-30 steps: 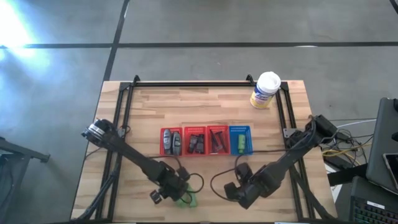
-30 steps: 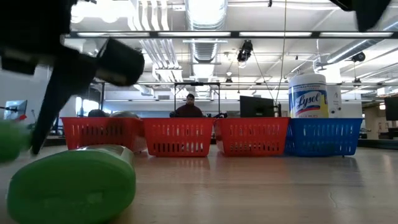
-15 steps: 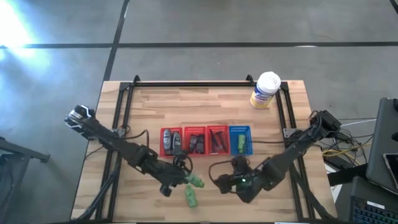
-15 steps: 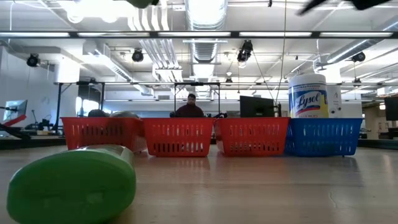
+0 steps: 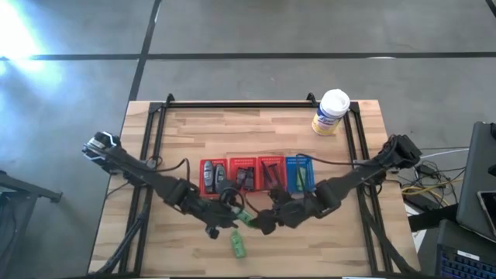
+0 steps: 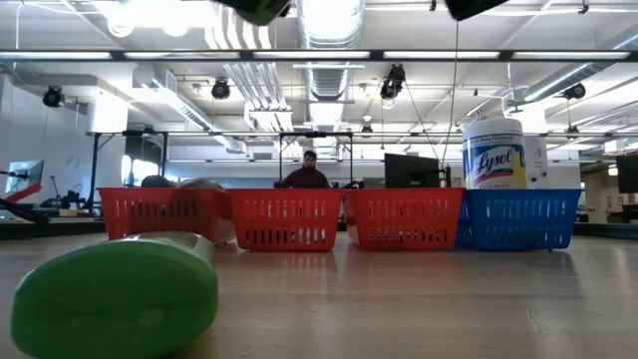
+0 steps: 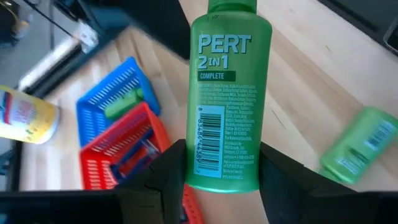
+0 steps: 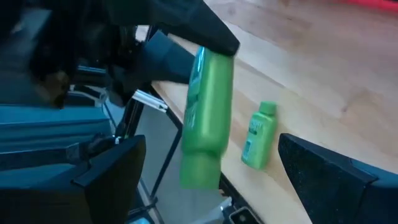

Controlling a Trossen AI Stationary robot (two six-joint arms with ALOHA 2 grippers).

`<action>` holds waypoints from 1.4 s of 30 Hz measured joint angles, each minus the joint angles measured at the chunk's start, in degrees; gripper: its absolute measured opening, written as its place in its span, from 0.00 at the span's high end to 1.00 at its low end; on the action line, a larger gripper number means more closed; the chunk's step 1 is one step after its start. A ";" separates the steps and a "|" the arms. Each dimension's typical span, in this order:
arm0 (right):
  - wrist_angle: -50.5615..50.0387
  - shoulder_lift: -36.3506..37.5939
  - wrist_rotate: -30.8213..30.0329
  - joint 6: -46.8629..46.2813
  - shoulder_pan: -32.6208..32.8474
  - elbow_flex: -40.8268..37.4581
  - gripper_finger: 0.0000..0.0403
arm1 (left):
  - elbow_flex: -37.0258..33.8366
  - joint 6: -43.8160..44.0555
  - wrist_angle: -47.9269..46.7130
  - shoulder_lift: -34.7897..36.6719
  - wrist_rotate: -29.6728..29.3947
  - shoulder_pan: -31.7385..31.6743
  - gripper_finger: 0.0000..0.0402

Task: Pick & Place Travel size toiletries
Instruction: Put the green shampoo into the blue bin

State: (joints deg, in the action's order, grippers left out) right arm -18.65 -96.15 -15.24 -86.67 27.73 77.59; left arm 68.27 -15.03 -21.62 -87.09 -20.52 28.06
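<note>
Green bottle [image 7: 227, 93] gripped by left pincer [image 7: 214, 168] near bench front edge, right pincer [image 8: 249, 174] held open beside it, second green bottle [image 5: 238, 246] lying near front edge.

The high view looks straight down from well above, taking in the whole table [image 5: 256, 139] and the floor around it. The low view sits at table height, level, facing the row of baskets [image 6: 339, 219] and the room behind; a green tube [image 6: 115, 294] lies so close that it fills a corner. The left wrist view looks closely along a held green tube [image 7: 227, 99] toward the baskets. The right wrist view faces the table's edge, seemingly from just beside the same tube. All four share the lying tube.
</note>
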 joint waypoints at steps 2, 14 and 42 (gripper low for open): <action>0.86 -0.08 0.28 0.54 -0.69 -0.03 0.10 | 0.02 -0.78 0.56 0.02 -0.17 -0.39 0.59; 1.08 -0.48 1.23 0.87 -1.65 -0.03 0.14 | 0.96 -3.84 4.18 0.00 -2.78 -0.70 0.59; 1.15 -0.40 -1.03 -4.04 -1.86 -0.01 0.73 | 0.81 -7.82 3.77 -0.02 -5.15 -0.70 0.57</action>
State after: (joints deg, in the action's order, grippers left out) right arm -17.50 -96.55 -16.27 -90.71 25.87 77.58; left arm 69.08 -22.84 -17.85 -87.11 -25.67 27.35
